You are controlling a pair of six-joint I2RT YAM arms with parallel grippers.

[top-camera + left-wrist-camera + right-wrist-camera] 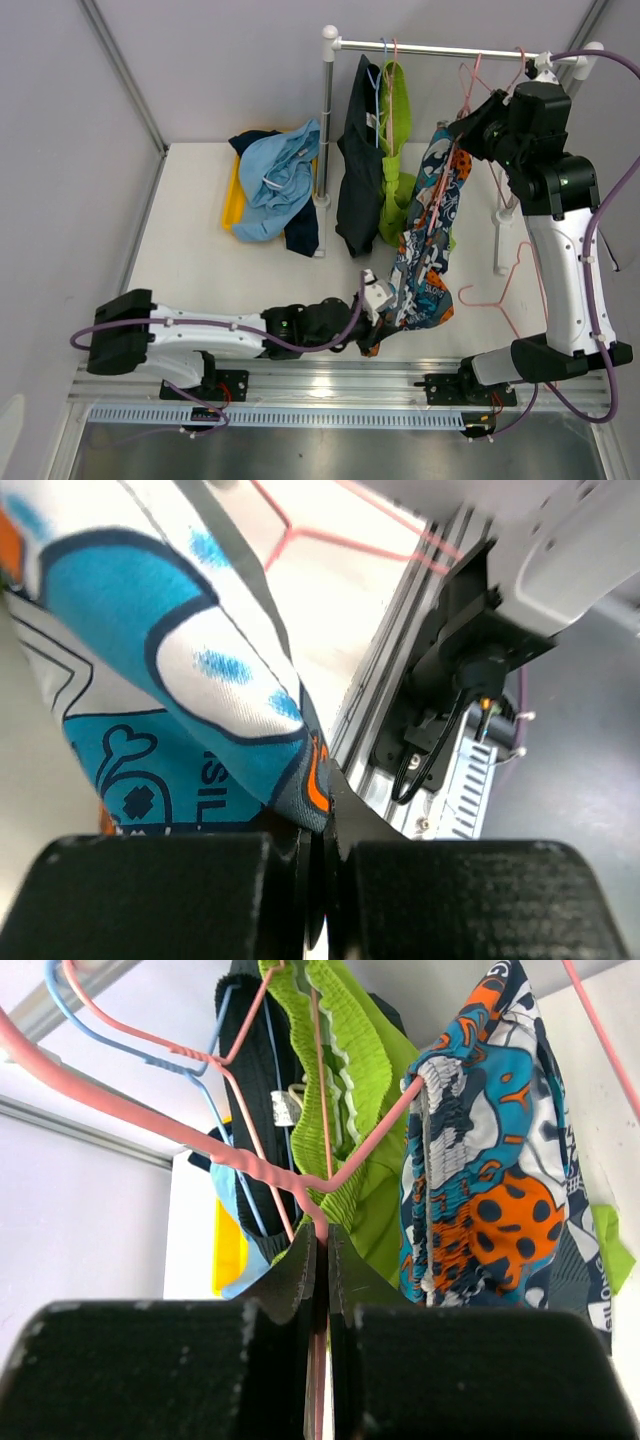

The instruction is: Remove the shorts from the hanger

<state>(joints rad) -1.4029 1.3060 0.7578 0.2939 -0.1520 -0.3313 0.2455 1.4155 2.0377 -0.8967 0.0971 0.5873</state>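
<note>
**While both grippers pinch at its ends, a patterned pair hangs stretched between them**

Where the white table (200,270) meets the back wall, a clothes rack (440,47) carries the charcoal-black shorts (356,175) and the lime green shorts (397,150) on wire hangers. Both pairs hang straight down.

Left of the rack post, a yellow tray (231,205) holds the light blue shorts (280,180), heaped on top of the navy shorts (300,238) (the navy pair spills over the tray's near edge).

The patterned shorts (425,250), in orange, teal and white, have their waistband threaded on a pink hanger (250,1170). Their long axis slants from the waistband, high at the far right, down to the hem, low near the table's front edge.

The right gripper (462,125) has its fingers pressed together on that hanger's wire. The left gripper (372,300) is pressed together on the hem fabric.

A bare pink hanger (505,285) lies on the table at the right.
</note>
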